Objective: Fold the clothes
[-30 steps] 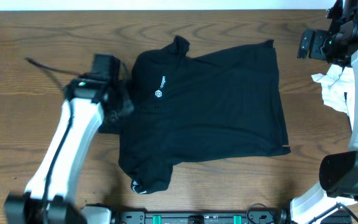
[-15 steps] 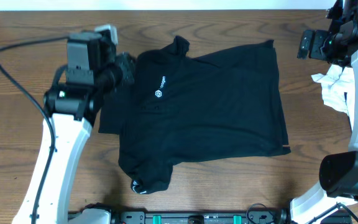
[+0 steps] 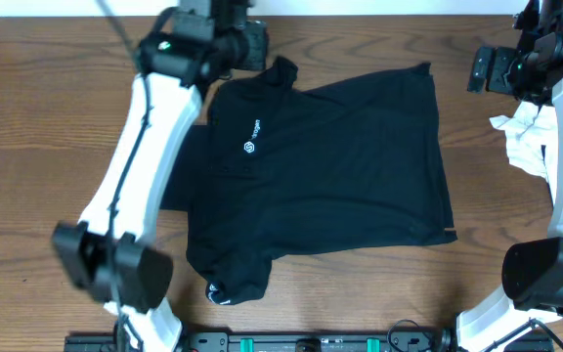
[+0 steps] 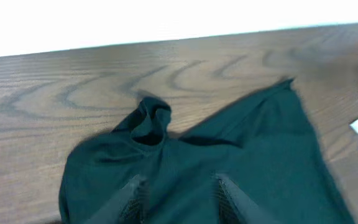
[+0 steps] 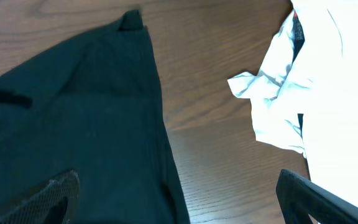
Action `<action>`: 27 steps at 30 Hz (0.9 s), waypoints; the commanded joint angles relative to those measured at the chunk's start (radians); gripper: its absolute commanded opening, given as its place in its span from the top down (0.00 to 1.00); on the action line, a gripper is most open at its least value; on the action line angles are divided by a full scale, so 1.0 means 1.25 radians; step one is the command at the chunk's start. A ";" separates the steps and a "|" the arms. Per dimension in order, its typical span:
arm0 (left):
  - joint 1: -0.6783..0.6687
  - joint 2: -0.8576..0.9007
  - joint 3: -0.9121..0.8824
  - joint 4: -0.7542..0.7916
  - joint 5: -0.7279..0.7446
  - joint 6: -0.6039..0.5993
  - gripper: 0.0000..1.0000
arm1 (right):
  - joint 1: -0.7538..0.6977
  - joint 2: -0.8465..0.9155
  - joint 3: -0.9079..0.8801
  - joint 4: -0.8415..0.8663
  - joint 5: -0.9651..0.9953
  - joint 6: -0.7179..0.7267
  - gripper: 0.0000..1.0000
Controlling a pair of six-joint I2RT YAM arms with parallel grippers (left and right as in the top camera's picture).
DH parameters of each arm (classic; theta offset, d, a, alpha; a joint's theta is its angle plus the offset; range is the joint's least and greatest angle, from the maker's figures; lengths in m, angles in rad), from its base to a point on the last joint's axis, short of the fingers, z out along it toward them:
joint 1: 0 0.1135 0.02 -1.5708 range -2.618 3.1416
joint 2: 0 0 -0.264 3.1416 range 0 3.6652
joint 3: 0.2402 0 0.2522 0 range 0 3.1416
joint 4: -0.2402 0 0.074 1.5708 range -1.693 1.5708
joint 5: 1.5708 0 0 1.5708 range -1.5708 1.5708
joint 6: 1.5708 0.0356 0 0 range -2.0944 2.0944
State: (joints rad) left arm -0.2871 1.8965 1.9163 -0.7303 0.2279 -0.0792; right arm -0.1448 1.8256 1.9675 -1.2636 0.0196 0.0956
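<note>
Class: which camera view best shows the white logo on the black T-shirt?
Overhead: the white logo is plain on the spread black T-shirt. Both wrist views show only black fabric, no logo.

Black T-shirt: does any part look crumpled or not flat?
Yes. The black T-shirt is mostly flat, but a flap at its far edge is bunched into a lump, and its near corner curls over.

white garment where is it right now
In the overhead view, the white garment lies crumpled at the far right of the table, just right of the black T-shirt and apart from it.
</note>
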 commanded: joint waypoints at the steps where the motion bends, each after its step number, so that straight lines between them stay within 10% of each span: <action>1: 0.003 0.092 0.008 -0.007 -0.024 0.057 0.30 | 0.002 0.000 -0.002 -0.001 0.008 0.010 0.01; 27: 0.004 0.350 0.004 0.145 -0.024 0.215 0.40 | 0.002 0.000 -0.002 -0.001 0.008 0.010 0.01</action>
State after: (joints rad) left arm -0.2852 2.3177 1.9171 -0.5541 0.2028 0.1677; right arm -0.1448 1.8256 1.9675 -1.2636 0.0200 0.0959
